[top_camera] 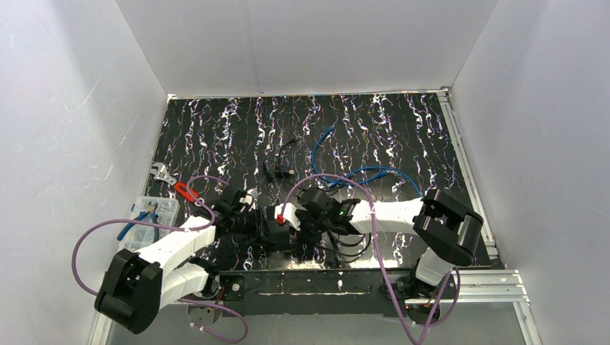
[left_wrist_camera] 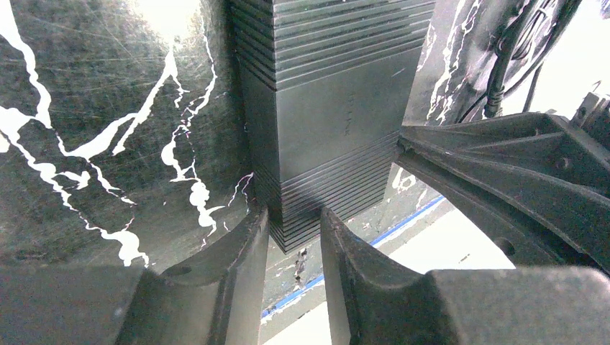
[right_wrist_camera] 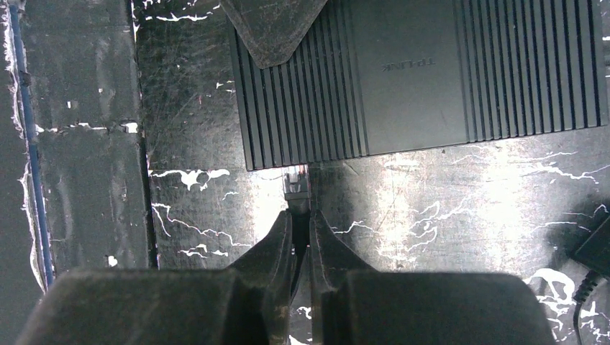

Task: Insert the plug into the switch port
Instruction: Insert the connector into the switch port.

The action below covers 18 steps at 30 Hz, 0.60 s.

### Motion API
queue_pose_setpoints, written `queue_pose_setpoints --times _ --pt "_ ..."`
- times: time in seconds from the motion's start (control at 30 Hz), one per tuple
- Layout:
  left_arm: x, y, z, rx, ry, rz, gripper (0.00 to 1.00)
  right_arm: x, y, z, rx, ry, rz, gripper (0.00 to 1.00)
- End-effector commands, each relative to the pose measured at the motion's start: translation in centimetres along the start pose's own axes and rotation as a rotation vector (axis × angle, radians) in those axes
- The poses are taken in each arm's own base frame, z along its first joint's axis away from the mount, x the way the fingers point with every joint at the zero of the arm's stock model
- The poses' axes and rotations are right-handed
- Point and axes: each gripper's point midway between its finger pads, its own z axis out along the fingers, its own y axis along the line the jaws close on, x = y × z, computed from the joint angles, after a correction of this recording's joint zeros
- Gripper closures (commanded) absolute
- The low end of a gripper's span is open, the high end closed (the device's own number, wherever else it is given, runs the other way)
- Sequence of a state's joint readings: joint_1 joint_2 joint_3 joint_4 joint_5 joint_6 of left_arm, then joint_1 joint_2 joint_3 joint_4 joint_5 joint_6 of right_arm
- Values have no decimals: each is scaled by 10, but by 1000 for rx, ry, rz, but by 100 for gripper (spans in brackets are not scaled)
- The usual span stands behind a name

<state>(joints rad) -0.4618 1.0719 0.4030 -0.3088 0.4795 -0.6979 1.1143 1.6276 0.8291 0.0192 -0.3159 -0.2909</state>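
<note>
Right gripper (right_wrist_camera: 301,219) pinching 1 plug (right_wrist_camera: 296,184) | left gripper (left_wrist_camera: 293,221) clamping 1 switch (left_wrist_camera: 324,108)

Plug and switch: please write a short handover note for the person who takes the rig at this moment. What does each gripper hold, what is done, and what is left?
Left gripper: shut on one end of the switch, bracing it.
Right gripper: shut on the plug, just behind its clear head.
Position: the plug's tip sits at the switch's side edge, pointing straight at it. Whether it has already entered cannot be seen.
Done: plug is in hand and lined up, and the switch is held.
Left: push the plug in until it seats, then open both grippers.
</note>
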Motion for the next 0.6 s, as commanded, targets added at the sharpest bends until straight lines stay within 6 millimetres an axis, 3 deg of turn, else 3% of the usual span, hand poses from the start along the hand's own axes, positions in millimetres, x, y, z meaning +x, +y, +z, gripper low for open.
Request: queue_pose_setpoints --times 0.0,0.4,0.57 --pt "11 -41 -4 182 82 54 73 -160 -1 -34 11 -507 -240 99" --pt "-2 -38 -13 93 26 73 52 -103 0 -31 38 -401 -124 99" --pt "-16 -34 -25 10 -55 92 35 -73 5 -29 41 -341 -78 99"
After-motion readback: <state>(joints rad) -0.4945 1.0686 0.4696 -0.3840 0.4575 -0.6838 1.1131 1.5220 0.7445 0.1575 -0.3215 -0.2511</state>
